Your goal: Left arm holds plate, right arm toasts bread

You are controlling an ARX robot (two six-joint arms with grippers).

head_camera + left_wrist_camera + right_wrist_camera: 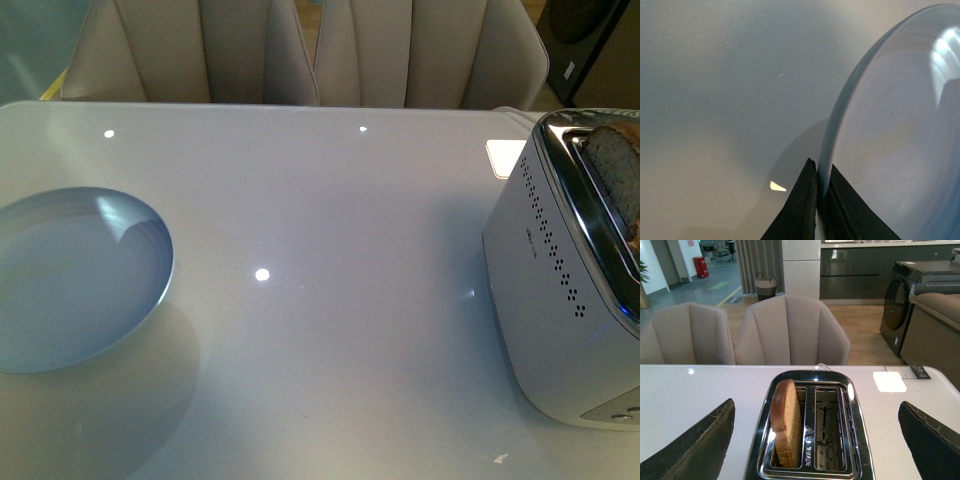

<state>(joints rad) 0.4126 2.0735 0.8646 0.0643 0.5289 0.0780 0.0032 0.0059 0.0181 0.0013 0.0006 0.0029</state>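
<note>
The pale blue plate [75, 280] hovers tilted above the table at the far left of the front view, casting a shadow beneath. In the left wrist view my left gripper [821, 177] is shut on the plate's rim [826, 165], one black wedge jaw on each side. The bread [786, 422] stands upright in one slot of the silver toaster [855, 440], its top sticking out; the other slot is empty. In the front view the bread [615, 180] shows at the right edge in the toaster [560, 290]. My right gripper [815, 440] is open, its jaws wide apart either side of the toaster, above it.
The white glossy table [330, 220] carries a small white square pad [503, 157] behind the toaster. Beige chairs [300, 50] stand along the far edge. A washing machine [905, 300] and cabinets sit in the room beyond.
</note>
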